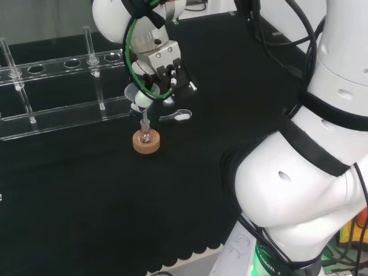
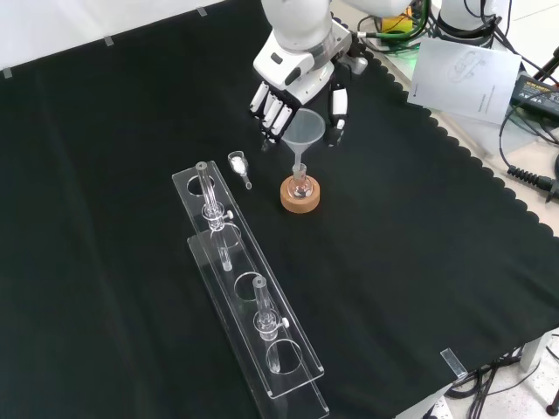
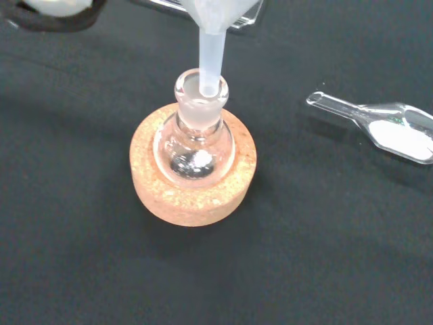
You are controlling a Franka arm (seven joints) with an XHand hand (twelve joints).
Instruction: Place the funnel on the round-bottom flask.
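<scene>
We see the black and white robot hand (image 2: pixel 301 87) above a small round clear glass flask (image 2: pixel 300 187) that sits in a round cork ring stand (image 2: pixel 300 197) on the black cloth (image 2: pixel 105 131). The clear plastic cone-shaped funnel (image 2: pixel 301 131) sits between its fingers (image 2: pixel 272 109) and thumb (image 2: pixel 337 112), which reach down on either side of it. We cannot tell if they touch the cone. In the wrist view the funnel's thin stem (image 3: pixel 210 57) goes into the flask's neck (image 3: pixel 201 91), but its cone is cut off. A small clear glass scoop holding white powder (image 2: pixel 238 165) lies just beside the ring. A long clear plastic rack (image 2: pixel 249 288) stands nearby with thin glass tubes (image 2: pixel 260 301), and its clear edges are hard to make out.
</scene>
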